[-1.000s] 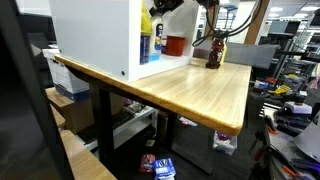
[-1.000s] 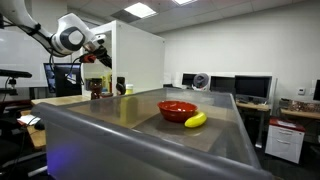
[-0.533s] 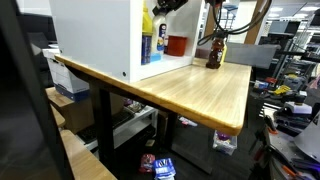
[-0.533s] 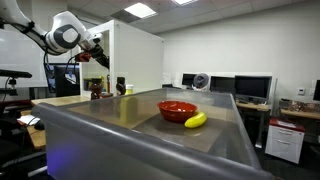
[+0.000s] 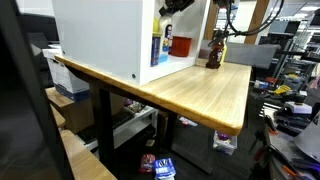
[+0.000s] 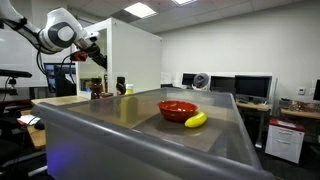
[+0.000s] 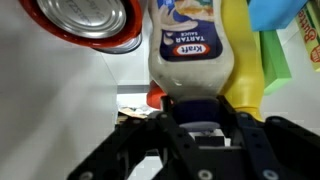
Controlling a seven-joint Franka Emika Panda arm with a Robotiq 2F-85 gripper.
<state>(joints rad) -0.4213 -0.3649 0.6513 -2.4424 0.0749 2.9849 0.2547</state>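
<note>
End effector (image 7: 200,112): jaws half closed on the cap end of the sauce bottle (image 7: 188,50) and apparently gripping it, in the upper part of the open cabinet (image 5: 100,40).

Judgement: keep the grip square on the cap and the sauce bottle clear of its crowding neighbours.

- Yellow bottle (image 7: 238,55): close against its side.
- Can (image 7: 85,20): lid sealed, just beside.
- Brown bottle (image 5: 214,52): upright on the worktop (image 5: 200,95) by the cabinet.
- Bowl (image 6: 177,109): contents not visible, banana (image 6: 196,120) beside it, both well apart.
</note>
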